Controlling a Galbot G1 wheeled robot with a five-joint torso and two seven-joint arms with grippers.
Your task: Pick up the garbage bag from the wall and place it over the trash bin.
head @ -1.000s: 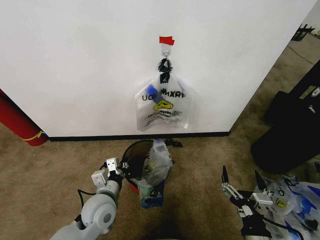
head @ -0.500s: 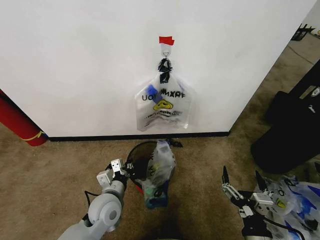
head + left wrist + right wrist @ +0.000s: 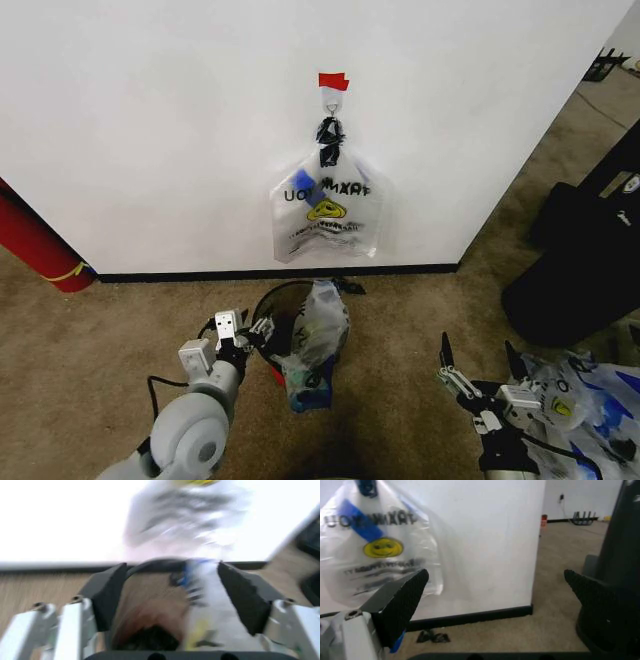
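A garbage bag (image 3: pixel 327 215) of clear plastic with a yellow smiley hangs from a metal hook (image 3: pixel 331 104) under red tape on the white wall (image 3: pixel 150 120). It also shows in the right wrist view as the garbage bag (image 3: pixel 375 547). Below it on the carpet stands the black mesh trash bin (image 3: pixel 272 312), with another clear bag (image 3: pixel 316 335) draped over its right side. My left gripper (image 3: pixel 250 332) is at the bin's left rim. Its fingers (image 3: pixel 107 596) are open, with the bin rim (image 3: pixel 150 564) and draped bag (image 3: pixel 205 607) beyond them. My right gripper (image 3: pixel 477 352) hovers open low at the right.
A large red cylinder (image 3: pixel 35 245) leans at the wall on the left. A bulky black object (image 3: pixel 590 250) sits at the right, with a heap of similar bags (image 3: pixel 585 400) in front of it. A small dark scrap (image 3: pixel 347 286) lies by the baseboard.
My left arm rose while its gripper opened. The bag draped on the bin shifted slightly with it. The right gripper edged slightly left.
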